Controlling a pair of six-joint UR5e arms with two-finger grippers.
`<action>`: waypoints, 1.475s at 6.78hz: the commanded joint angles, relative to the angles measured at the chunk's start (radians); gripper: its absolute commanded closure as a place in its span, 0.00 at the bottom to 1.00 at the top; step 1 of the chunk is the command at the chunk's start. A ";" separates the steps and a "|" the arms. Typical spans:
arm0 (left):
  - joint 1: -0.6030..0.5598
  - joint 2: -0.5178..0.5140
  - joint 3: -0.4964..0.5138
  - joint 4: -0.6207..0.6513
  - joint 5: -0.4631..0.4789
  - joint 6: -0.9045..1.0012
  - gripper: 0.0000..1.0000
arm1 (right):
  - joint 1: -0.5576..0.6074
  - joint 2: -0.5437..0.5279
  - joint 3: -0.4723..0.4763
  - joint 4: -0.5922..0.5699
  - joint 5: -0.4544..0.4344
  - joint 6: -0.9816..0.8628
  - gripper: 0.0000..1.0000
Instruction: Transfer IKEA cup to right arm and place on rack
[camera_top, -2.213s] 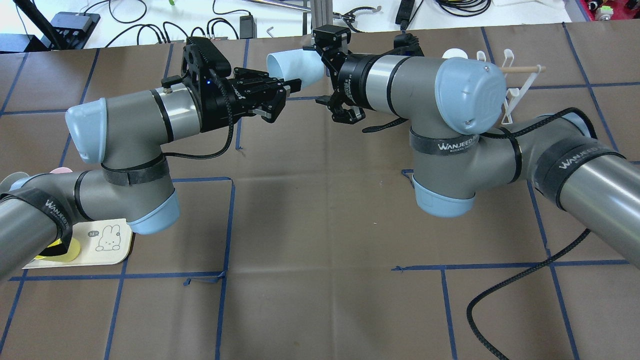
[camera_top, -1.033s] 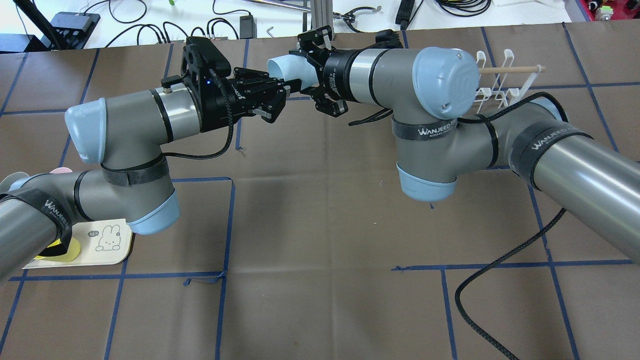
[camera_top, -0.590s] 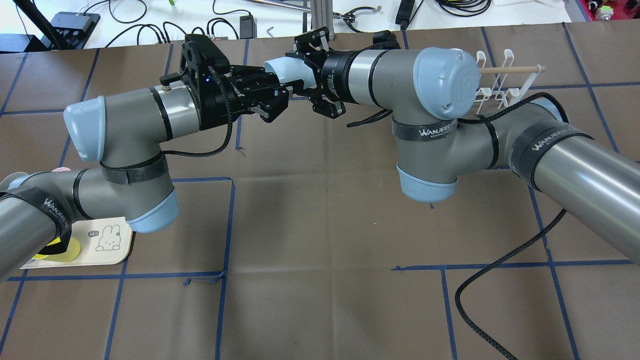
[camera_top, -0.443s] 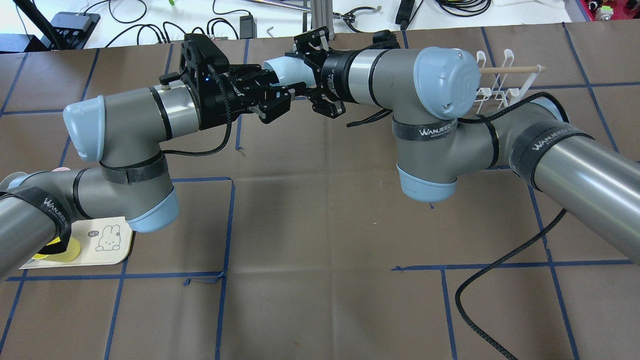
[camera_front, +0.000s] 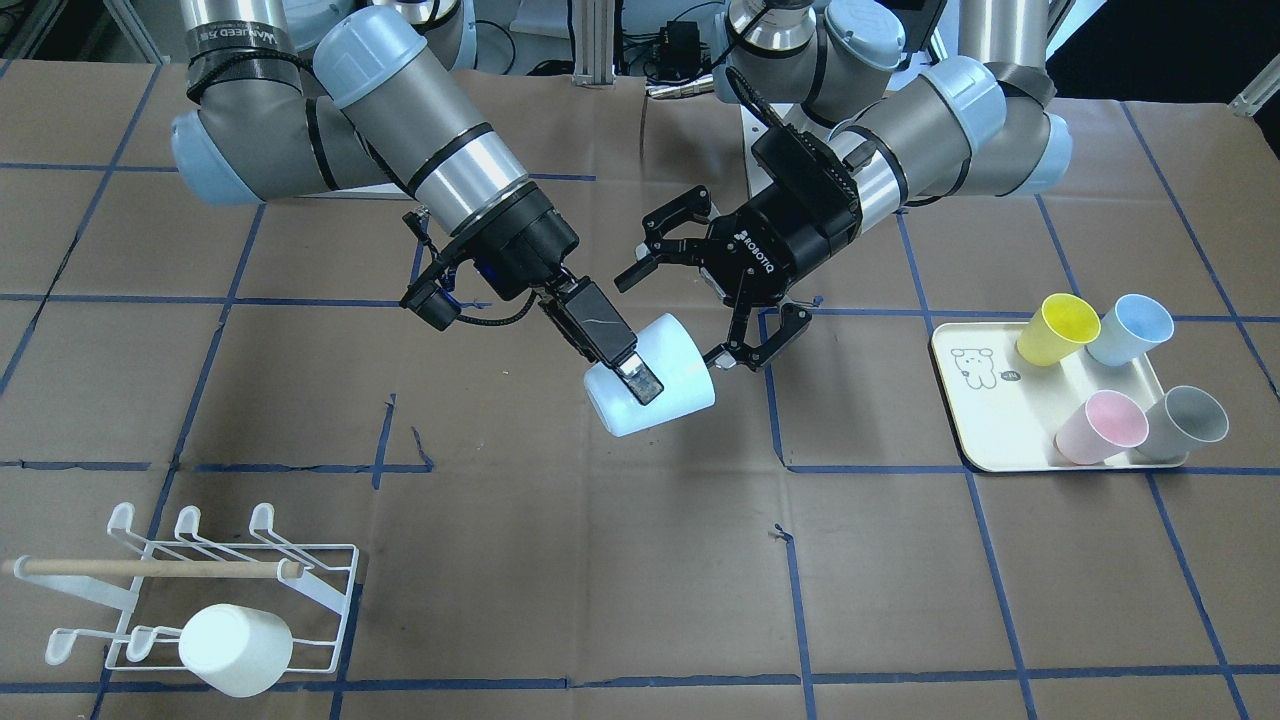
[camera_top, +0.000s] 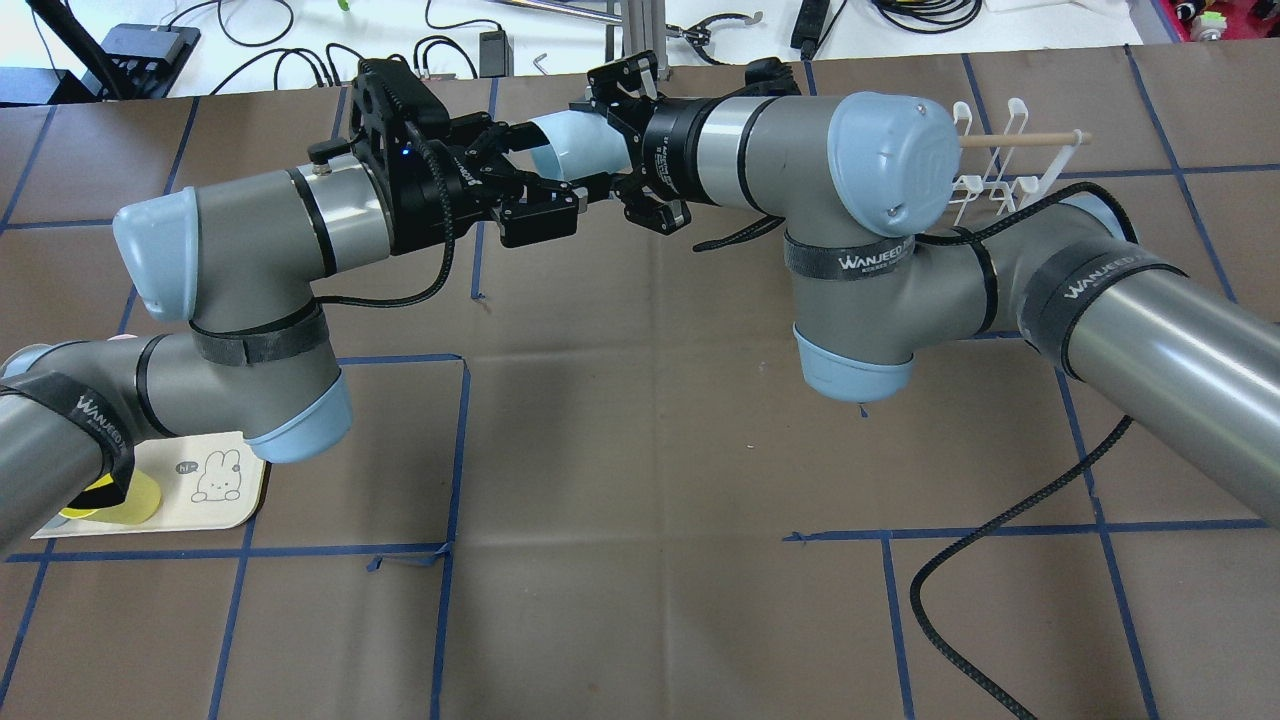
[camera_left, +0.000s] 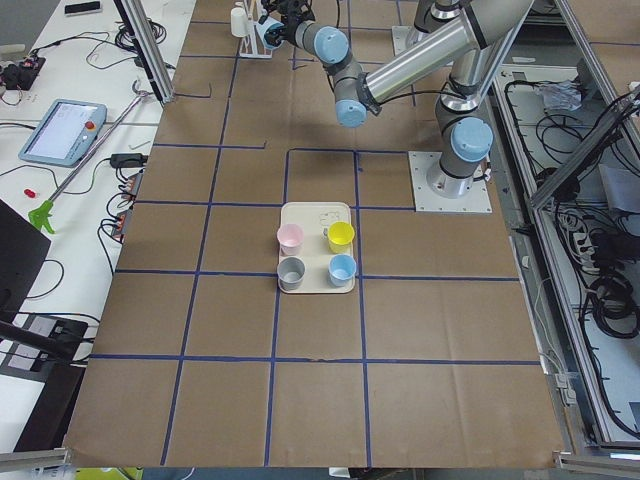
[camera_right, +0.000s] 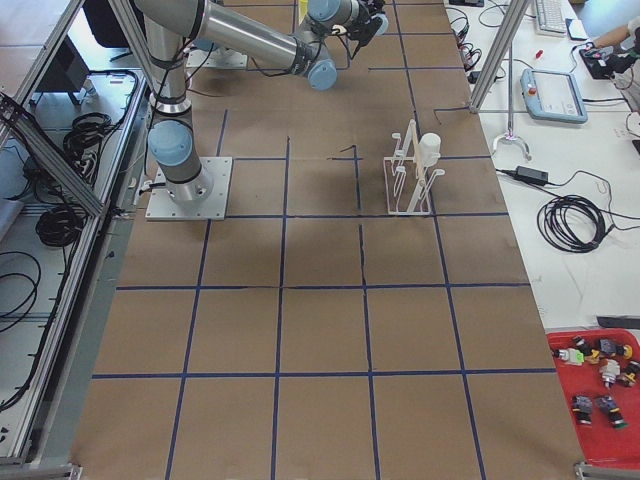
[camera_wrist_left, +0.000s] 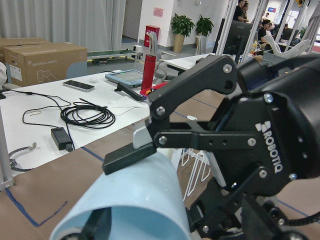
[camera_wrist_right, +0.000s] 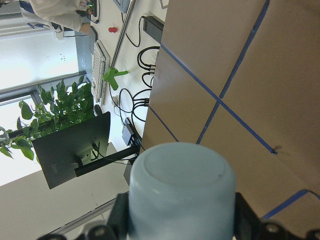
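IKEA cup (camera_front: 678, 362) in right hand (camera_front: 648, 384), four cups (camera_front: 1102, 425) on tray (camera_front: 985, 420)

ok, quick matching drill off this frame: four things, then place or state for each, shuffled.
1. pale blue plastic cup between the arms
2. white plastic cup
3. pink plastic cup
4. left gripper

A. on the cream tray with the bear drawing
B. fingers spread open
C. on the low white wire rack
D. clamped in the flat fingers of the right gripper

Pairs: 1-D, 2-C, 3-A, 4-B
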 joint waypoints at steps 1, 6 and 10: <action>0.079 0.012 -0.003 -0.001 0.004 0.003 0.01 | -0.034 0.018 -0.016 -0.011 -0.001 -0.008 0.78; 0.169 0.027 0.110 -0.255 0.331 0.011 0.01 | -0.271 0.023 -0.039 -0.027 -0.015 -0.549 0.91; 0.017 0.006 0.527 -1.194 0.888 -0.272 0.01 | -0.472 0.031 -0.050 -0.030 -0.110 -1.153 0.92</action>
